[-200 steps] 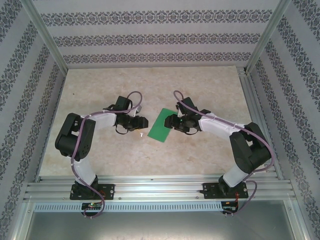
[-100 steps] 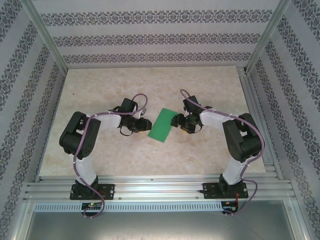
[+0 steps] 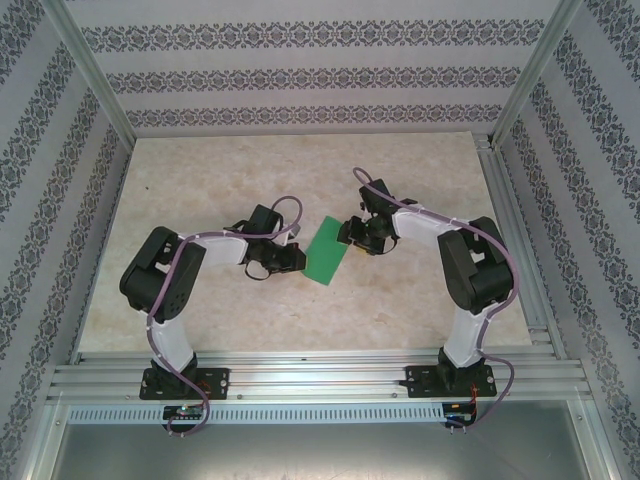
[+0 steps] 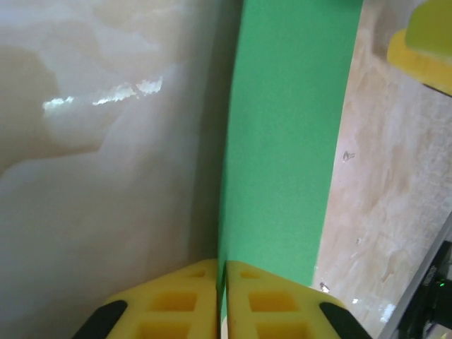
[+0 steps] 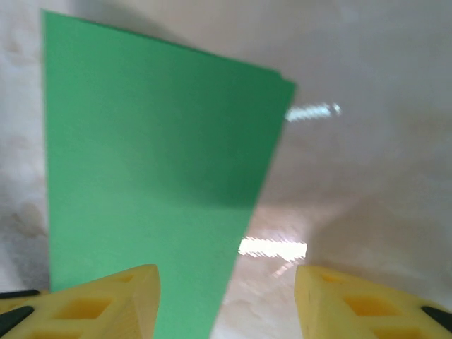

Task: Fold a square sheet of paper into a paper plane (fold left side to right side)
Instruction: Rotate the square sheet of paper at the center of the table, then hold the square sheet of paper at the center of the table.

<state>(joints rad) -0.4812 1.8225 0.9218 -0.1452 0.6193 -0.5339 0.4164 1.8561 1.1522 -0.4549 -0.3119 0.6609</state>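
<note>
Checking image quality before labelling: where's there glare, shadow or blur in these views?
Left wrist: glare streak on the table, dark shadow just left of the paper. Right wrist: soft focus, two glare patches right of the paper. Top: evenly lit, sharp.

The square sheet of paper (image 4: pixel 289 141) ran off the upper edge of the left wrist view. Its other end slipped into the slit between the pressed-together fingers (image 4: pixel 176 307) of the left gripper (image 4: pixel 220 304), how deep could not be told. A yellow finger (image 4: pixel 424 42) was cropped at that view's top right corner. The right wrist view was soft with blur. Its lower edge cut the sheet, and one finger (image 5: pixel 99 300) of the wide-apart right gripper (image 5: pixel 226 289) hid a corner. From above, fingertip contact was too small to judge.
</note>
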